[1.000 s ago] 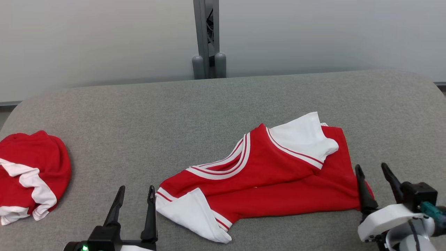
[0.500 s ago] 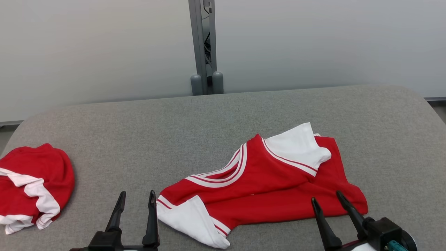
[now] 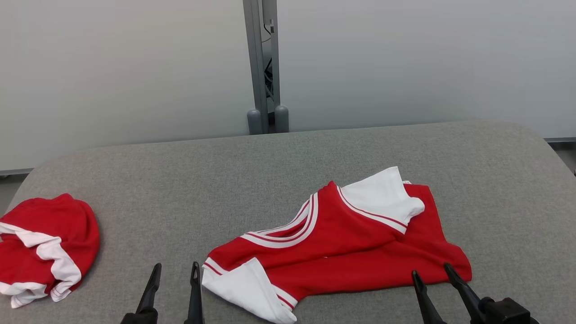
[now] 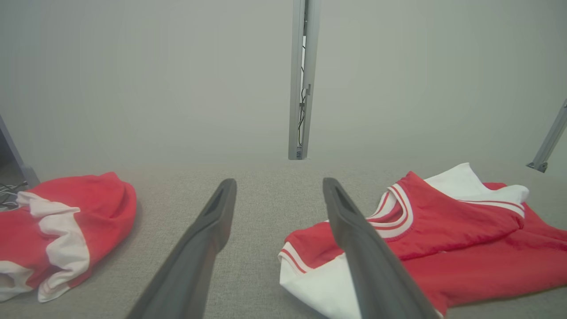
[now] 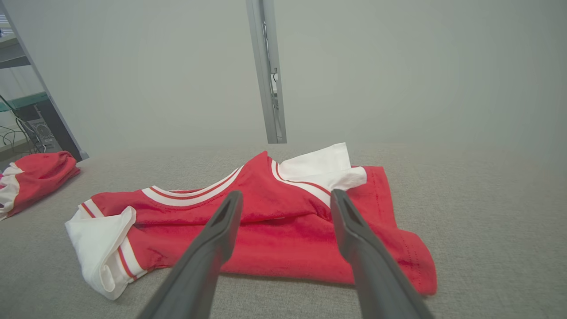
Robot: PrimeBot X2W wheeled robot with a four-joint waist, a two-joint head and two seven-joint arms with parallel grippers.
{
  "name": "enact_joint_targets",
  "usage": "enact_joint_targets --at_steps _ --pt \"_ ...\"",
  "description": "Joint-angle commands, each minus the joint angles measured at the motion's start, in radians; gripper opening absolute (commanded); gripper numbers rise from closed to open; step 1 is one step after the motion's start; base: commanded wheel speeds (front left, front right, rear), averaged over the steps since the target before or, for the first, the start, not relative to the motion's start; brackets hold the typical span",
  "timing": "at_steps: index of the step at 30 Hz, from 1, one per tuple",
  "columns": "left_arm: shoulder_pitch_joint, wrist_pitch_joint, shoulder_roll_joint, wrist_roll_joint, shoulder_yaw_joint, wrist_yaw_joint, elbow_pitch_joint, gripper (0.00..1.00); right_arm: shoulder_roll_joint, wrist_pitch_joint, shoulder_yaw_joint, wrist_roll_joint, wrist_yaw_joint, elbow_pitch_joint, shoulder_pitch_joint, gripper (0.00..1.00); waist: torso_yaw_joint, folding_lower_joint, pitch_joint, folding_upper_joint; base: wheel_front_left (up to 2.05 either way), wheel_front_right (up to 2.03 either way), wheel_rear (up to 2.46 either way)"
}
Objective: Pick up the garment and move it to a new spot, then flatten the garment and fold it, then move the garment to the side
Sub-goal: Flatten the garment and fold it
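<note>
Your left claw (image 3: 175, 266) sits nearest you, jaws spread as wide as they go, with nothing in them. Your right claw (image 3: 430, 270) is the same: wide apart and empty.

The garment (image 3: 346, 238) is a red jersey with white trim. It lies rumpled on the grey padded table (image 3: 180, 180) and spans the stretch between the two claws. Its near white sleeve (image 3: 245, 288) is just to the right of the left claw's right finger, close but apart in the head view. The red hem corner (image 3: 461, 270) is just right of the right claw's tips. From the head view I can't tell if they touch. In the right wrist view that claw's fingers frame the jersey's middle.

Further out, ahead of the right claw and slightly to its left, the far white sleeve (image 3: 387, 195) is folded back over the red body. The striped neckline (image 3: 292, 227) curves ahead of the gap between the claws.

Well to the left of the left claw, a second red-and-white bundle (image 3: 45, 238) lies at the table's edge.

Past the table, a grey post (image 3: 263, 67) stands against a pale wall (image 3: 112, 67).
</note>
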Motion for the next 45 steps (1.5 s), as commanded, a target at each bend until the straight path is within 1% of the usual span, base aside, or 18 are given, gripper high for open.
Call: enact_joint_targets --at_steps 1,8,17,20,22,23,25,28,29,32,34,35,39,43,45 --pt "0.006 -0.002 0.003 0.009 0.004 -0.003 0.003 1.00 -0.008 0.000 0.000 0.003 0.000 -0.001 0.008 1.00 0.002 0.0000 -0.002 -0.0001 0.00 0.00 0.00" --pt "0.018 -0.002 0.003 0.033 0.001 -0.014 0.008 1.00 -0.007 0.000 0.000 -0.005 0.000 -0.005 0.008 1.00 0.008 0.0000 -0.005 -0.0001 0.00 0.00 0.00" --pt "0.026 -0.002 0.003 0.037 0.000 -0.028 0.017 1.00 -0.004 0.000 0.000 -0.007 0.000 -0.013 0.004 1.00 0.012 0.0000 0.003 -0.0001 0.00 0.00 0.00" --pt "0.012 -0.002 0.003 0.036 -0.020 -0.043 0.047 1.00 -0.004 0.000 0.002 -0.006 0.000 -0.011 -0.002 1.00 0.008 0.0000 0.011 -0.0001 0.00 0.00 0.00" --pt "-0.012 -0.002 0.004 0.056 -0.047 -0.057 0.086 1.00 -0.007 0.000 0.004 -0.005 0.000 -0.008 -0.008 1.00 0.005 0.0000 0.017 -0.0001 0.00 0.00 0.00" --pt "-0.012 -0.002 0.004 0.056 -0.047 -0.057 0.086 1.00 -0.007 0.000 0.004 -0.005 0.000 -0.008 -0.008 1.00 0.005 0.0000 0.017 -0.0001 0.00 0.00 0.00" --pt "-0.037 0.003 0.004 0.053 -0.080 -0.070 0.132 1.00 -0.010 0.000 0.008 -0.004 0.000 -0.005 -0.014 1.00 -0.002 0.0000 0.027 -0.0001 0.00 0.00 0.00" --pt "-0.094 0.040 0.004 0.039 -0.142 -0.080 0.190 1.00 -0.012 0.000 0.011 -0.001 0.000 -0.004 -0.027 1.00 -0.009 0.0000 0.044 -0.0001 0.00 0.00 0.00" --pt "-0.141 0.092 0.004 0.021 -0.184 -0.085 0.229 1.00 -0.012 0.000 0.014 -0.001 0.000 -0.005 -0.036 1.00 -0.016 0.0000 0.056 -0.0001 0.00 0.00 0.00" --pt "-0.222 0.139 0.004 -0.018 -0.228 -0.079 0.269 1.00 -0.011 0.000 0.023 0.001 0.000 -0.013 -0.050 1.00 -0.032 0.0000 0.072 -0.0001 0.00 0.00 0.00" --pt "-0.270 0.162 0.004 -0.022 -0.248 -0.077 0.307 1.00 -0.011 0.000 0.027 0.002 0.000 -0.016 -0.055 1.00 -0.045 0.0000 0.085 -0.0001 0.00 0.00 0.00" --pt "-0.316 0.180 0.004 -0.008 -0.259 -0.074 0.348 1.00 -0.013 0.000 0.033 0.003 0.000 -0.018 -0.062 1.00 -0.057 0.0000 0.096 -0.0001 0.00 0.00 0.00" --pt "-0.377 0.226 0.010 -0.004 -0.258 -0.068 0.423 1.00 -0.018 0.000 0.031 0.007 0.000 -0.016 -0.075 1.00 -0.083 0.0000 0.118 -0.0001 0.00 0.00 0.00" --pt "-0.409 0.277 0.020 0.000 -0.251 -0.043 0.472 1.00 -0.016 0.000 0.026 0.008 0.000 -0.018 -0.082 1.00 -0.105 0.0000 0.134 -0.0001 0.00 0.00 0.00" --pt "-0.418 0.296 0.023 0.003 -0.247 -0.029 0.484 0.92 -0.014 0.000 0.025 0.007 0.000 -0.019 -0.086 1.00 -0.114 0.0000 0.140 -0.0001 0.00 0.00 0.00"
